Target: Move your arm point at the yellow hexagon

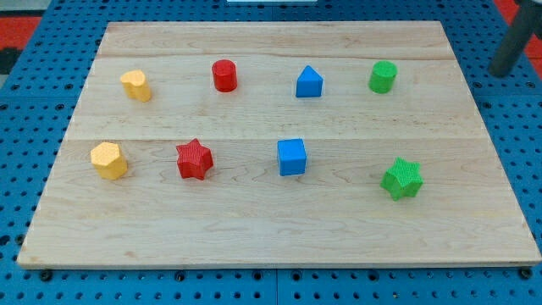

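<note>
Eight blocks on the board (pixel 254 229); my tip (pixel 501 72) — top right, well apart from the yellow hexagon (pixel 108 160).

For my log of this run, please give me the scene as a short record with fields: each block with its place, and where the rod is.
board: wooden board on a blue pegboard
upper row, view's left to right: yellow block, red cylinder, blue triangular block, green cylinder
lower row, view's left to right: yellow hexagon, red star, blue cube, green star
rod: dark, blurred, at the view's top right, off the board
my tip: far from the yellow hexagon, nearest the green cylinder
contact: none
</note>
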